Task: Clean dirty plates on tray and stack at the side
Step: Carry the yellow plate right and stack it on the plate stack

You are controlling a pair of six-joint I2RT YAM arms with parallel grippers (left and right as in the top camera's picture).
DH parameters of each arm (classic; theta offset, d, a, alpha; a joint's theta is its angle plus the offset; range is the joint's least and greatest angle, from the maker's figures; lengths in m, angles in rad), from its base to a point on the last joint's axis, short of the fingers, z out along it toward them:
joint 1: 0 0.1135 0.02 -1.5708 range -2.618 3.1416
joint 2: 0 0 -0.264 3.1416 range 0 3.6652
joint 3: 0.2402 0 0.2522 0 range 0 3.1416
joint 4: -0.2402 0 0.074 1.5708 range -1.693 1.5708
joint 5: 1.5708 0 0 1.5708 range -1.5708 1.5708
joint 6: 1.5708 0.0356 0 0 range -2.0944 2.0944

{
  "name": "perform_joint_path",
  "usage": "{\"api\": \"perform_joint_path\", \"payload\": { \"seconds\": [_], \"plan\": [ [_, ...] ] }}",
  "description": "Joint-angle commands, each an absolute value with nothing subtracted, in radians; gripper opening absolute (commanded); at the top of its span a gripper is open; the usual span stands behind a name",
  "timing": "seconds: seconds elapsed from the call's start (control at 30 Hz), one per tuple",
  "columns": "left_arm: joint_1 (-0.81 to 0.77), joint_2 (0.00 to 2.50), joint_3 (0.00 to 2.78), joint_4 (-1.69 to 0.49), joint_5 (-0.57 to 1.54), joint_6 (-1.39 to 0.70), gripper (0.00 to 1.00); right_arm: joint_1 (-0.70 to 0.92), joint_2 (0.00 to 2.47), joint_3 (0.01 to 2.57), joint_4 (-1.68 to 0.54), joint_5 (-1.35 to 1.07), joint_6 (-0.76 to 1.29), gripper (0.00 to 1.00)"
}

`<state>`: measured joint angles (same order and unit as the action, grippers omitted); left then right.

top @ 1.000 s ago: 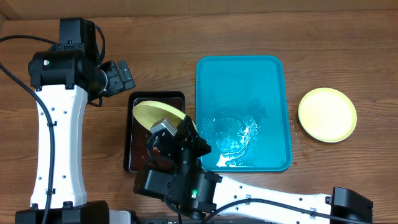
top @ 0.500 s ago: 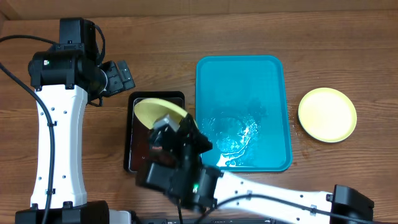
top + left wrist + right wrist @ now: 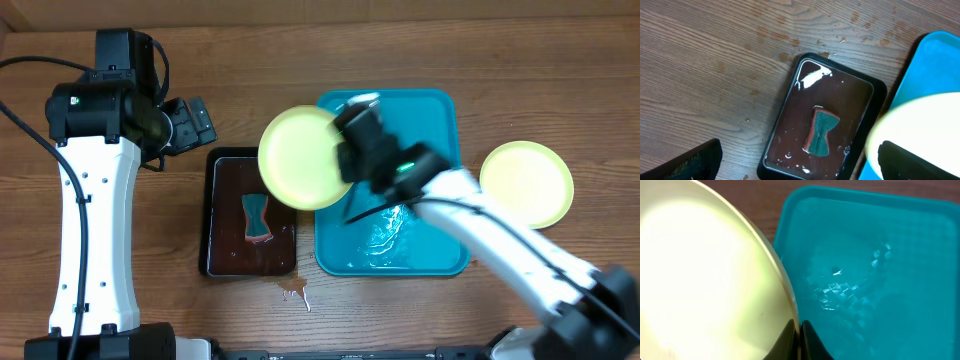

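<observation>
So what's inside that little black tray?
A green-and-brown sponge lies in murky brownish water in the black tray. From above, the yellow plate held by the right gripper covers one corner of the tray, so that bit is hidden.

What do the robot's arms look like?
Both arms are long white tubes with chunky black joints. A thin black cable runs along the left arm. The right arm has a tiny green light near its black gripper.
</observation>
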<state>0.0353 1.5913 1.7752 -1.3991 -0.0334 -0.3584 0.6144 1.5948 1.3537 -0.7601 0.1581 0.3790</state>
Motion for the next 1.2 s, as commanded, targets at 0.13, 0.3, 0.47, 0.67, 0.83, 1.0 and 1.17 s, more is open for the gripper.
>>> {"api": "perform_joint_path", "payload": {
  "seconds": [0.13, 0.3, 0.47, 0.67, 0.83, 1.0, 1.17],
  "plan": [
    [0.037, 1.593, 1.789, -1.399, -0.035, -0.336, 1.0, 0.163, 1.385, 1.377, -0.867, -0.147, 0.402, 0.04],
    [0.037, 1.593, 1.789, -1.399, -0.035, -0.336, 1.0, -0.168, 1.437, 1.359, -0.991, -0.105, 0.401, 0.04],
    [0.037, 1.593, 1.789, -1.399, -0.035, -0.336, 1.0, -0.399, 1.553, 1.274, -1.011, -0.105, 0.401, 0.04],
    [0.037, 1.593, 1.789, -1.399, -0.035, -0.336, 1.0, -0.529, 1.668, 1.163, -0.975, -0.11, 0.401, 0.04],
    [0.037, 1.593, 1.789, -1.399, -0.035, -0.336, 1.0, -0.573, 1.691, 1.139, -0.963, -0.106, 0.402, 0.04],
    [0.037, 1.593, 1.789, -1.399, -0.035, -0.336, 1.0, -0.577, 1.691, 1.14, -0.991, -0.106, 0.402, 0.19],
    [0.037, 1.593, 1.789, -1.399, -0.035, -0.336, 1.0, -0.572, 1.667, 1.141, -1.012, -0.157, 0.418, 0.44]
  ]
}}
